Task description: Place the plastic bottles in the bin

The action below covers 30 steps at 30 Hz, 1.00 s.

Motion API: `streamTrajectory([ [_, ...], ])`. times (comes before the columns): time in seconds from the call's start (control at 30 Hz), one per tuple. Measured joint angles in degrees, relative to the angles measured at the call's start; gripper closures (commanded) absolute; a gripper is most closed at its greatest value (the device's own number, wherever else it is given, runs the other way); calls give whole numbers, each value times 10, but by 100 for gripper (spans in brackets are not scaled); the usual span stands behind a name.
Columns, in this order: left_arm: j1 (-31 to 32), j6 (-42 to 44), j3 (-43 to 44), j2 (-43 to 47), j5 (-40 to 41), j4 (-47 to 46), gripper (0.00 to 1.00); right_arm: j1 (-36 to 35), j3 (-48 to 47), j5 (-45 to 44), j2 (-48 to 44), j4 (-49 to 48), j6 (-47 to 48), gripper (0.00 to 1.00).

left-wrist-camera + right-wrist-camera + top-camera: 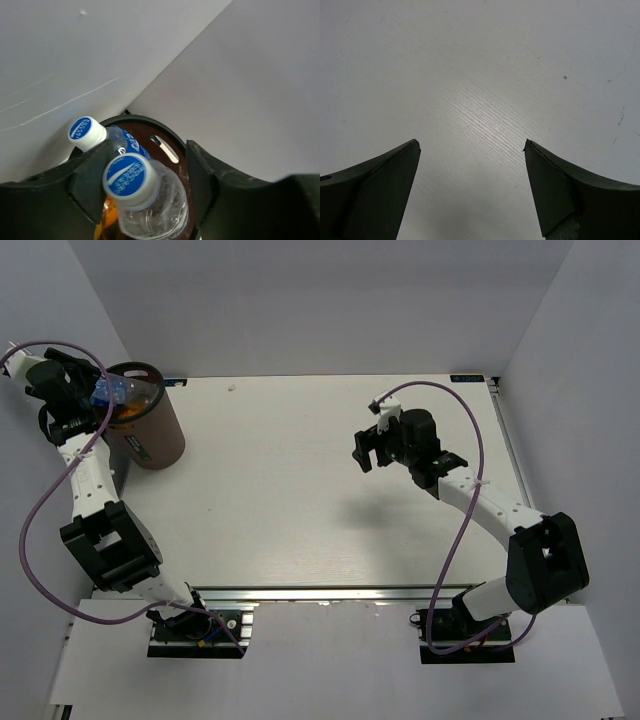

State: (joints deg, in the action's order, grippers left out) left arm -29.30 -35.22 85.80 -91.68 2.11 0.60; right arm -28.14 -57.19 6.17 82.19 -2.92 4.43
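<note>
One clear bottle (150,210) sits between the parted jaws of my left end effector (145,172), gripped or freed I cannot tell, at the mouth of the bin (150,121). Crowded by a second bottle (95,135), it could topple over the rim onto the desk (300,490).

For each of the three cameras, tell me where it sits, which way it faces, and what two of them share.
Top external: above and behind the arms, looking down on the table; both arms show, left gripper over the bin, right gripper above mid-table.
Left wrist: on that wrist, looking down into the bin; its fingers flank a clear bottle.
Right wrist: on that wrist, facing the table; its open fingers frame the view.
Shared: top external and left wrist both show bin and bottle.
</note>
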Motion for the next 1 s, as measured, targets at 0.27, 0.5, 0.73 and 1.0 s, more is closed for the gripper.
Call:
streamTrajectory([
  [0.27, 0, 11, 0, 0, 21, 24, 11, 0, 9, 0, -7, 1, -9, 11],
  [0.5, 0, 13, 5, 0, 20, 38, 2, 0, 9, 0, -12, 1, -10, 11],
  [0.73, 0, 14, 82, -1, 21, 75, 2, 0, 15, 1, -27, -2, -10, 11],
  [1.0, 0, 22, 130, 27, 26, 97, 2, 0, 38, 4, -53, -8, -12, 11],
])
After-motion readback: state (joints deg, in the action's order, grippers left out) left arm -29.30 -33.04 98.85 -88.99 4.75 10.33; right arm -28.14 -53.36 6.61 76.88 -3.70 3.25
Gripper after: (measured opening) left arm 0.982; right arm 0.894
